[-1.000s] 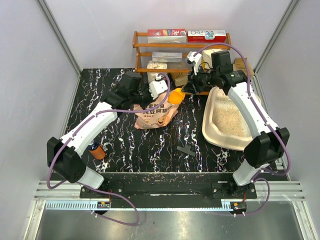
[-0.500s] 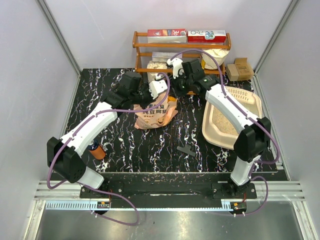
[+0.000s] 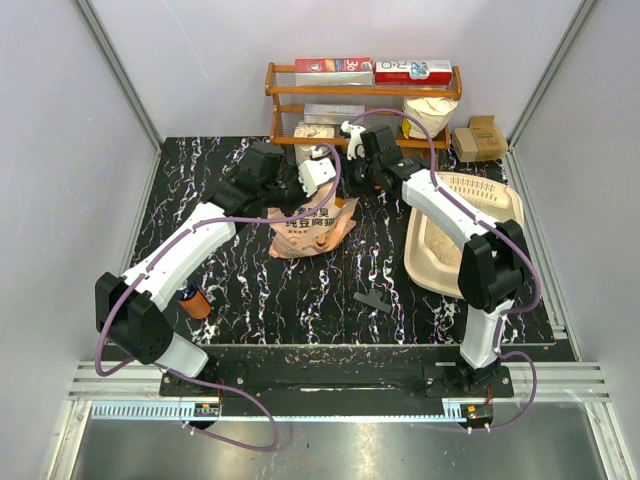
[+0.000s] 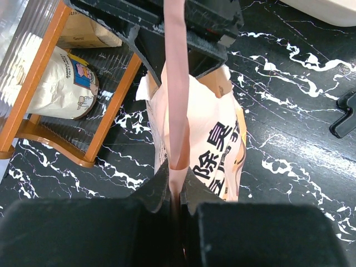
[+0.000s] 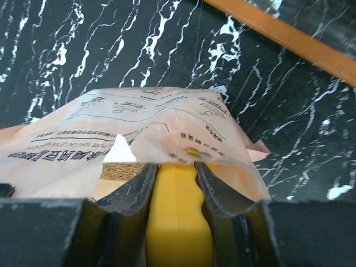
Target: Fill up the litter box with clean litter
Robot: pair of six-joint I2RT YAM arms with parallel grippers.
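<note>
Litter box (image 3: 414, 258) sits on the R side of the black marbled table (image 3: 220, 215), partly under the R forearm. Its long axis runs near–far with a slight lean, and the slotted rim end points away from the arm bases, toward the wooden rack (image 3: 300, 93). There's a layer of clean litter (image 3: 433, 243) in its bottom.

Pink-orange bag (image 4: 214, 142) stands upright at table centre, just in front of the rack, well apart from the box. Its mouth is up and the printed face is toward the near edge. In the L wrist view the top edge is pulled taut into a straight strip that runs down into the gap between the closed claws.

L gripper (image 4: 177, 179) is pressed together, pinching that top edge of the bag.

R gripper (image 5: 175, 169) is at the opposite end of the mouth. Its fingers clamp a yellow plastic piece (image 5: 178, 228), tips poked in under the bag's lip. Tan granules show through a gap in the mouth — inside the bag, left of the fingers.

Misc.: a small black tool (image 3: 373, 299) lies flat on the table between bag and box, touching neither. An orange object (image 3: 196, 302) sits by the L arm. A white sack (image 4: 61, 83) is on the rack's lower shelf.
</note>
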